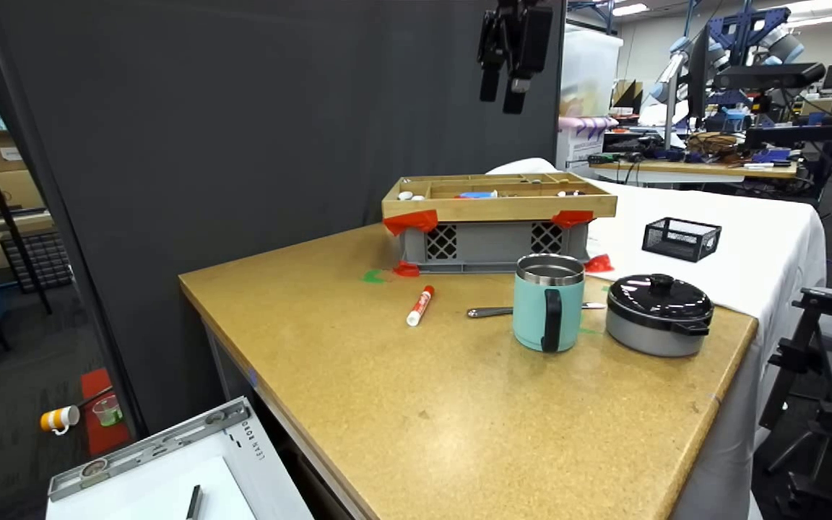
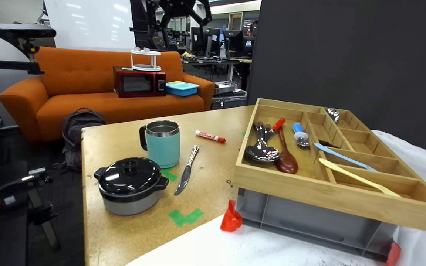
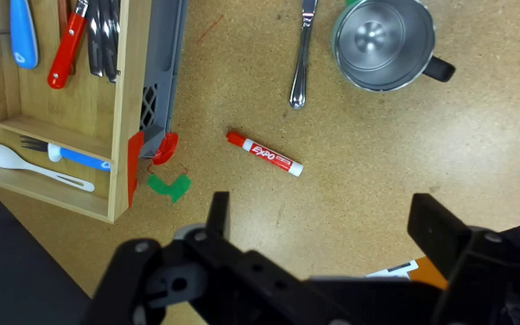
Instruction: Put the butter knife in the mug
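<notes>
The butter knife (image 1: 490,312) lies flat on the table, partly hidden behind the mug (image 1: 529,314) in an exterior view. The whole silver-grey knife (image 2: 188,169) shows beside the upright teal mug (image 2: 164,148) in an exterior view, not touching it. In the wrist view the knife (image 3: 303,61) is at the top, its blade cut off by the edge. The mug (image 3: 415,52) is right of it, seen from above, with nothing inside. My gripper (image 1: 501,102) is high above the table, away from both. Its fingers (image 3: 321,196) are wide apart with nothing between them.
A red-and-white marker (image 3: 266,153) lies near the knife handle. A grey pot with a black lid (image 2: 129,184) stands close to the mug. A wooden utensil tray (image 1: 495,211) sits on a grey crate beside them. A black mesh basket (image 1: 682,242) stands on the white cloth.
</notes>
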Robot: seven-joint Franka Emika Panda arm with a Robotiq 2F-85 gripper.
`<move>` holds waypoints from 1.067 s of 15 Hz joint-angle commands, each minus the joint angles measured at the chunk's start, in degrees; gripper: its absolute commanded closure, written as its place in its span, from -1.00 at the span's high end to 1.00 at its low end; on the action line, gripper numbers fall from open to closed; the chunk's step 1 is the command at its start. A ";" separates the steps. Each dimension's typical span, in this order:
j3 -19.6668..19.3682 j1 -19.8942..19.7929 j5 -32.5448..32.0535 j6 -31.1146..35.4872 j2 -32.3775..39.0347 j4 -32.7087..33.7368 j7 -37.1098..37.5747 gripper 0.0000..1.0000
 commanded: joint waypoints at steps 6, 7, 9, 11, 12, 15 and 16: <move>0.63 -2.71 -0.19 5.76 13.71 4.73 -2.97 1.00; 0.69 -3.10 0.02 7.21 14.83 4.58 -3.04 1.00; 0.93 -4.19 1.05 10.69 17.44 4.20 -3.21 1.00; 1.17 -5.19 1.53 13.25 20.23 4.19 -2.64 1.00; 1.32 -5.58 1.54 14.35 21.67 4.14 -2.32 1.00; 1.72 -5.47 0.28 16.38 25.77 4.12 -0.07 1.00; 1.86 -5.29 -0.13 16.99 26.90 4.17 0.71 1.00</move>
